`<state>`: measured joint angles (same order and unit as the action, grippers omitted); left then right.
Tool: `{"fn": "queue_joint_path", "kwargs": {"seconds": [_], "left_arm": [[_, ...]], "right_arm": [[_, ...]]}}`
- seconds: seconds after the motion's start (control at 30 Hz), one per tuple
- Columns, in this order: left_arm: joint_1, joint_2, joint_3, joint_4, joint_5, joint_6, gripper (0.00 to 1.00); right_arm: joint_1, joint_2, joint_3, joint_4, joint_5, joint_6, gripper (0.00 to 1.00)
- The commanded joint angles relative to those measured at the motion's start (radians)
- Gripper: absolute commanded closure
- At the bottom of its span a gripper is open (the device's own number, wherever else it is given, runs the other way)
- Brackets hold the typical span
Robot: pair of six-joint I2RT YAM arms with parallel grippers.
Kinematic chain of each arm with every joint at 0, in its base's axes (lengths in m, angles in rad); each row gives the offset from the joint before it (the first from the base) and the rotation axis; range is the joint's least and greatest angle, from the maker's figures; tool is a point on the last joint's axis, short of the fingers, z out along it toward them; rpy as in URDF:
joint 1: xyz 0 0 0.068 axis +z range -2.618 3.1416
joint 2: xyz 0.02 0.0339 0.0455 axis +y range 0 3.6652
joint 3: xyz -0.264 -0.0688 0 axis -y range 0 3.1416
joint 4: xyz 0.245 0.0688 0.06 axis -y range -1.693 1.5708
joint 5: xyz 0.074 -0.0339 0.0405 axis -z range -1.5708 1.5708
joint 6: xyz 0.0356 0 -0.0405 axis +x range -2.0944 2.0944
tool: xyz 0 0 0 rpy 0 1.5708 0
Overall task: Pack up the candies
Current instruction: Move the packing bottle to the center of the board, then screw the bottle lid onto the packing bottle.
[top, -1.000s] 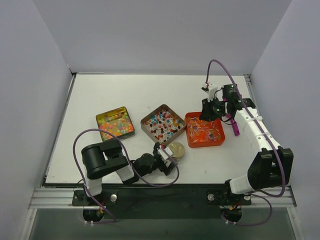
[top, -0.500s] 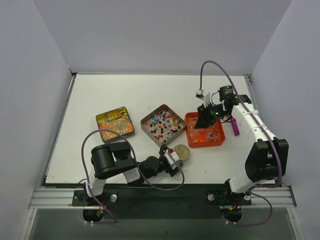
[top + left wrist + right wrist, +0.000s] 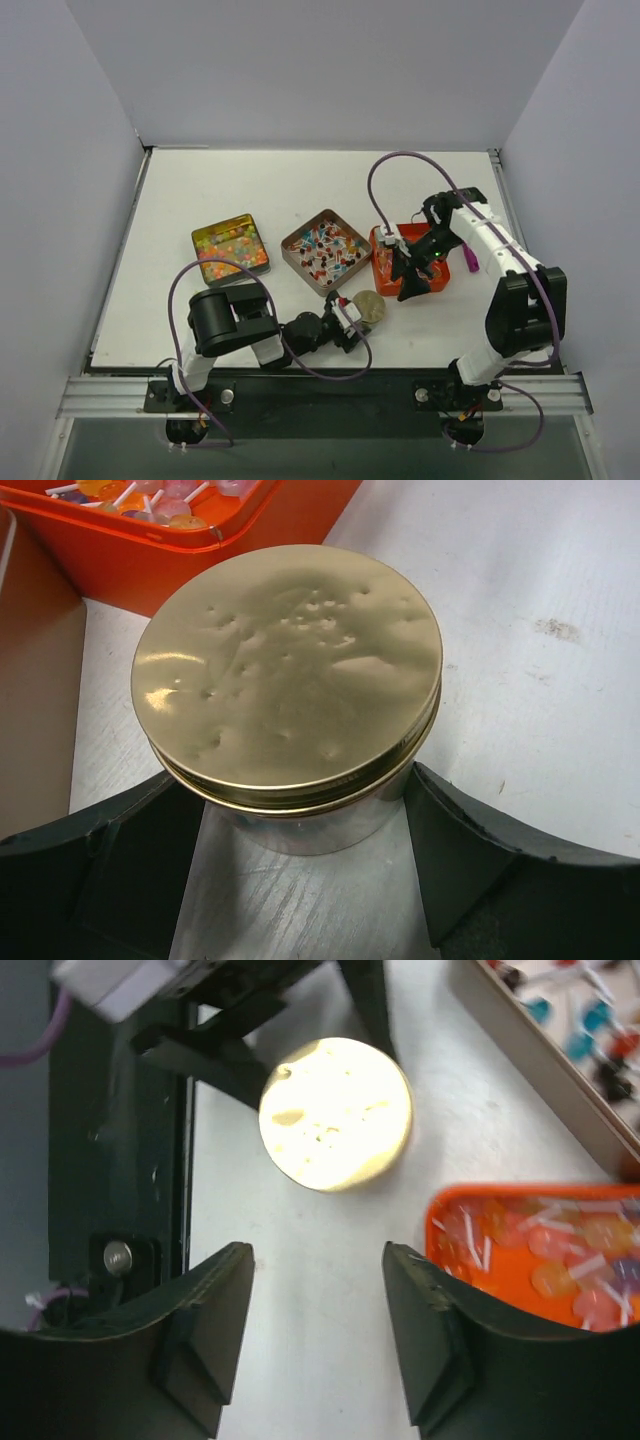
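The candies lie in three containers: round beads in a gold tin (image 3: pixel 231 247), twist-wrapped pieces in a brown tin (image 3: pixel 325 250), and pieces with white sticks in an orange tray (image 3: pixel 385 238). A jar with a round gold lid (image 3: pixel 368 305) (image 3: pixel 290 670) (image 3: pixel 335 1115) stands in front of the tins. My left gripper (image 3: pixel 354 312) (image 3: pixel 290 785) is closed on the jar, with a finger on each side. My right gripper (image 3: pixel 407 289) (image 3: pixel 318 1260) hangs open and empty over the table by the tray's near-left corner (image 3: pixel 540 1260).
A purple scoop (image 3: pixel 468 258) lies on the table just right of the orange tray. The brown tin's edge (image 3: pixel 560 1030) and the orange tray (image 3: pixel 200 550) stand close behind the jar. The table's front rail (image 3: pixel 120 1160) is near the right gripper.
My right gripper swung from the far side of the orange tray to its near-left corner and opened. The left gripper moved only slightly, its fingers still on the jar.
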<state>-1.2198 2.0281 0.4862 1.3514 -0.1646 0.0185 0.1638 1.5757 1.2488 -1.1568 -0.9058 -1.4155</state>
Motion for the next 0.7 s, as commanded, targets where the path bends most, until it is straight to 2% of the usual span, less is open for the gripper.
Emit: {"fn": "queue_joint_path", "kwargs": {"seconds": [0.0, 0.07, 0.2, 0.47, 0.57, 0.63, 0.67], "left_arm": [[0.009, 0.049, -0.02, -0.328, 0.111, -0.014, 0.88], [0.013, 0.043, -0.024, -0.348, 0.125, -0.045, 1.0], [0.016, 0.031, -0.034, -0.351, 0.143, -0.049, 1.0], [0.026, 0.018, -0.047, -0.353, 0.165, -0.068, 1.0], [0.029, 0.015, -0.049, -0.36, 0.165, -0.068, 1.0], [0.034, 0.012, -0.049, -0.362, 0.165, -0.071, 1.0], [0.036, 0.012, -0.049, -0.363, 0.165, -0.071, 1.0]], "right_arm": [[0.123, 0.061, 0.015, -0.198, -0.016, -0.369, 0.35], [0.158, 0.081, 0.009, -0.182, -0.016, -0.376, 0.27], [0.227, 0.098, -0.005, -0.075, -0.009, -0.326, 0.23], [0.255, 0.19, 0.034, 0.025, 0.045, -0.238, 0.22], [0.261, 0.211, 0.038, 0.058, 0.065, -0.208, 0.19], [0.269, 0.225, 0.04, 0.075, 0.082, -0.177, 0.12], [0.275, 0.228, 0.04, 0.088, 0.088, -0.171, 0.0]]}}
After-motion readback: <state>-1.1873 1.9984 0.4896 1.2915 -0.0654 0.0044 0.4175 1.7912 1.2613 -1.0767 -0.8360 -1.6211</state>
